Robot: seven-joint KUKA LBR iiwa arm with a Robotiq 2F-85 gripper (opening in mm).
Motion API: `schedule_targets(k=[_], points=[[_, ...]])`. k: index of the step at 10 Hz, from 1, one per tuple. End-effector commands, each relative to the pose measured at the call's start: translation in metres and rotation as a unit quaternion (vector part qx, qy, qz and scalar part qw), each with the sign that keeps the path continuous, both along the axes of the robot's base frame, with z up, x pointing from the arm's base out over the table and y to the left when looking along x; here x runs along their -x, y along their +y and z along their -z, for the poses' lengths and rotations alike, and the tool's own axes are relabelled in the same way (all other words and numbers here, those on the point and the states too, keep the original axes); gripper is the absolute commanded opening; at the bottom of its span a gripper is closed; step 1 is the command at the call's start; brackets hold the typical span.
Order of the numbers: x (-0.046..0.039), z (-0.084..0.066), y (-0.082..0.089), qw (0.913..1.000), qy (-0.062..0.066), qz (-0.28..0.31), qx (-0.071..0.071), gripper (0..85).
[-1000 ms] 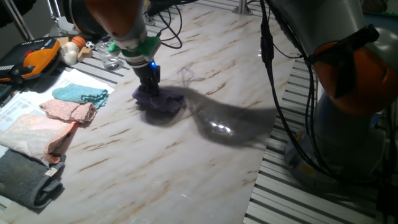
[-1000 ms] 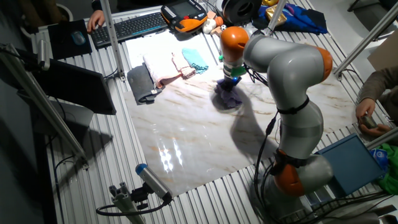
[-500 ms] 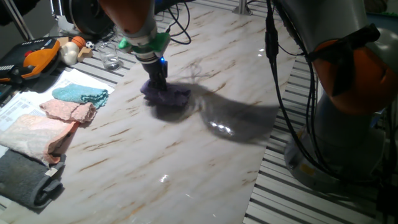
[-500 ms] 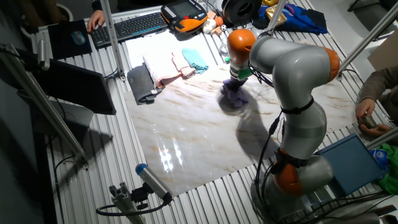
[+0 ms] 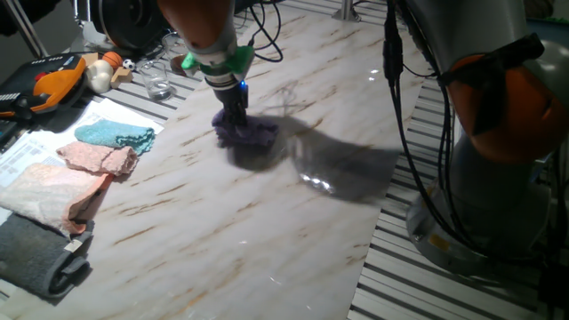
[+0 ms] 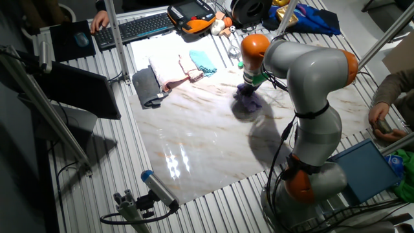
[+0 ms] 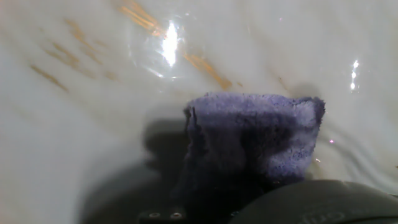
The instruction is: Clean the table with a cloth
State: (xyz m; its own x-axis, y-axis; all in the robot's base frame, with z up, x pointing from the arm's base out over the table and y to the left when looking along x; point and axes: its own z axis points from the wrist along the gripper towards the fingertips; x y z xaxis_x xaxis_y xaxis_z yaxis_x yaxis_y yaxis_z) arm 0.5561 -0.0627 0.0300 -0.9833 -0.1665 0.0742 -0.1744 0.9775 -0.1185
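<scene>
The purple cloth lies bunched on the white marble-look table, left of its middle. My gripper points straight down, shut on the cloth and pressing it onto the top. In the other fixed view the cloth sits under the gripper on the table. In the hand view the cloth fills the centre over the glossy table; the fingers are hidden behind it.
A teal cloth, a pale pink cloth and a dark grey cloth lie along the table's left side. A clear glass and an orange controller sit beyond the far left edge. The arm's base stands at right.
My gripper has slid the purple cloth across the table, to the right and slightly away in the one fixed view. The other cloths have not moved.
</scene>
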Motion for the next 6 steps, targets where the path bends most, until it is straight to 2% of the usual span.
schedule_targets(k=[1, 2, 3, 5, 6], points=[[-0.0013, 0.0006, 0.0017, 0.9999, 0.002, 0.008, -0.014, 0.0], [-0.0037, 0.0000, 0.0056, 0.9996, 0.005, 0.017, -0.023, 0.0], [-0.0037, 0.0000, 0.0056, 0.9987, 0.013, 0.032, -0.038, 0.0], [-0.0037, 0.0000, 0.0056, 0.9961, 0.030, 0.070, -0.044, 0.0], [-0.0037, 0.0000, 0.0056, 0.9948, 0.034, 0.082, -0.050, 0.0]])
